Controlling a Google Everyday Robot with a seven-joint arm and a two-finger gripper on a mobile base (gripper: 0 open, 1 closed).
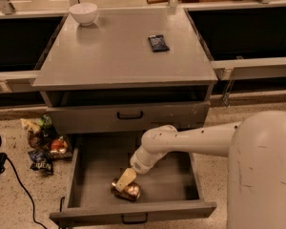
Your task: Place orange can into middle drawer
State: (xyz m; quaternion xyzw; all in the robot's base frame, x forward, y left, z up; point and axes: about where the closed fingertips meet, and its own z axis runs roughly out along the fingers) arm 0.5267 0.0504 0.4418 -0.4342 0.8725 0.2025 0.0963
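Orange can (129,192) lies on its side on the floor of the open middle drawer (178,178), toward the near edge and left of centre. The gripper (125,179) sits right on top of it, touching; whether it clamps the can or has let go, I cannot tell. To finish well, release only with the can resting on the tray, then lift straight up, clear of the upper drawer front (129,114) just beyond.
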